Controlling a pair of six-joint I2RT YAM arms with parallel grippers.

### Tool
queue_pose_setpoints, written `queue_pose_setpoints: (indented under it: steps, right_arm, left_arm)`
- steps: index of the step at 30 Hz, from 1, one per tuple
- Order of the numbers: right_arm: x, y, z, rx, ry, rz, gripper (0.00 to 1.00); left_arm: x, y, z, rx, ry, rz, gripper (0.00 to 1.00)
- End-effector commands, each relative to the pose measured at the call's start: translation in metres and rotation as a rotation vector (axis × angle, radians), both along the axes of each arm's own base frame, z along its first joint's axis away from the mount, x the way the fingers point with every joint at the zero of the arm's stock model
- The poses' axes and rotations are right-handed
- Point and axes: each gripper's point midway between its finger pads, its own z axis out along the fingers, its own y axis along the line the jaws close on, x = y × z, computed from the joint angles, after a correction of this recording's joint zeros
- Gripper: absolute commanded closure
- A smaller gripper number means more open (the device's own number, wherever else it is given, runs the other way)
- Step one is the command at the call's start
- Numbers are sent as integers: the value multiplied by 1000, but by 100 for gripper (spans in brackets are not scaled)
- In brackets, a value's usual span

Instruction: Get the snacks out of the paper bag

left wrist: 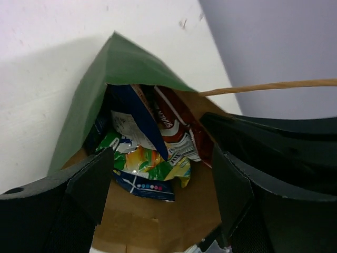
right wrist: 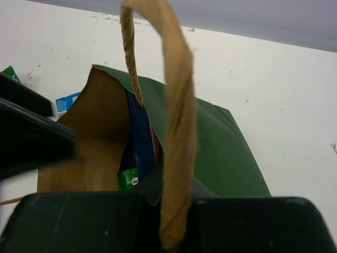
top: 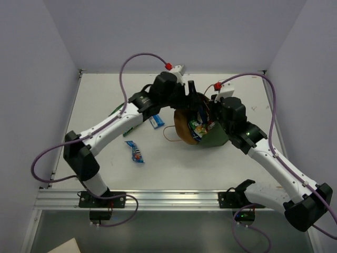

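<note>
The dark green paper bag lies on its side mid-table, with its brown-lined mouth facing left. Several snacks show in the mouth. In the left wrist view the bag holds a yellow-green packet, a blue one and a red one. My left gripper is open and empty at the bag's mouth, its fingers on either side of the opening. My right gripper is shut on the bag's tan handle and holds that side of the bag up.
Out on the table are a blue packet, a blue-white packet and a green packet partly under my left arm. The bag's other handle loops out to the left. Walls stand at the back and sides.
</note>
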Motion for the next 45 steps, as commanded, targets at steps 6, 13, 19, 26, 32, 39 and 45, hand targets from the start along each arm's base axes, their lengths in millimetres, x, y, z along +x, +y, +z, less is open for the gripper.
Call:
queue_pose_setpoints:
  steps: [6, 13, 19, 26, 32, 39, 45]
  right_arm:
    - [-2, 4, 23, 59, -23, 13, 97]
    - [-2, 8, 17, 77, -4, 21, 97]
    - [2, 1, 4, 48, 11, -14, 97]
    - [9, -16, -11, 39, 38, -76, 99]
    - [16, -33, -28, 43, 76, -145, 100]
    - [15, -36, -30, 59, 85, -151, 100]
    - [14, -32, -27, 64, 87, -128, 100]
  left_arm:
    - [1, -61, -61, 65, 95, -33, 27]
    - [18, -84, -92, 62, 116, -25, 54]
    - [15, -67, -73, 85, 67, -7, 100]
    - [6, -26, 9, 52, -68, 12, 100]
    - [2, 37, 95, 5, -181, 55, 100]
    - [33, 143, 122, 54, -249, 260, 100]
    - [104, 195, 83, 134, -260, 392, 100]
